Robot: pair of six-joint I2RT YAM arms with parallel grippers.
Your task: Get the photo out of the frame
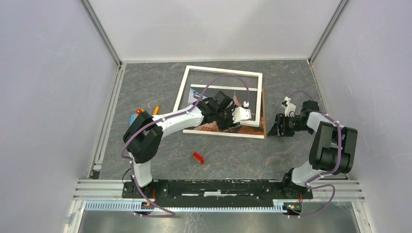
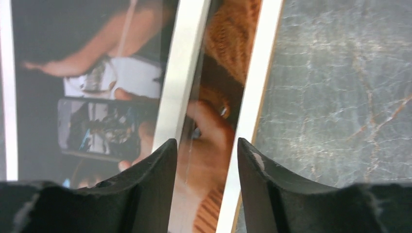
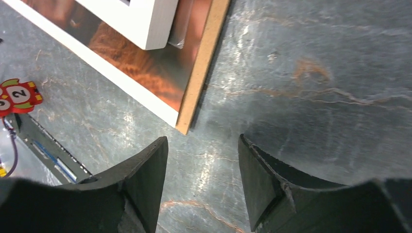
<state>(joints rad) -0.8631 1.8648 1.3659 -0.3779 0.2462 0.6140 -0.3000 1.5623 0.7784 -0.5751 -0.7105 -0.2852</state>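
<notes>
- From the overhead camera, the frame [image 1: 221, 69] lies flat at upper centre of the dark stone table [image 1: 233, 160], skewed and shifted upward off the photo [image 1: 250, 127]. The photo's lower and right parts stick out below it.
- The left gripper [image 1: 234, 116] hangs over the middle of the photo. The right gripper [image 1: 274, 128] sits just right of the photo's lower right corner. From here I cannot tell how either pair of jaws stands.
- A small red piece [image 1: 197, 158] lies alone, lower centre.
- Left wrist camera: the left gripper [image 2: 206, 145] has its jaws spread, pinching nothing. A white bar of the frame [image 2: 187, 63] runs up from the left finger, and a strip of photo [image 2: 228, 39] shows in the gap. Bare table [image 2: 340, 97] fills the right.
- Right wrist camera: the right gripper [image 3: 201, 143] is spread wide over bare table [image 3: 316, 97]. Just above it is the corner of a brown backing board [image 3: 204, 63] carrying the photo [image 3: 141, 56], with the frame [image 3: 141, 17] corner on top. A red numbered tag [image 3: 18, 96] shows at the left edge.
</notes>
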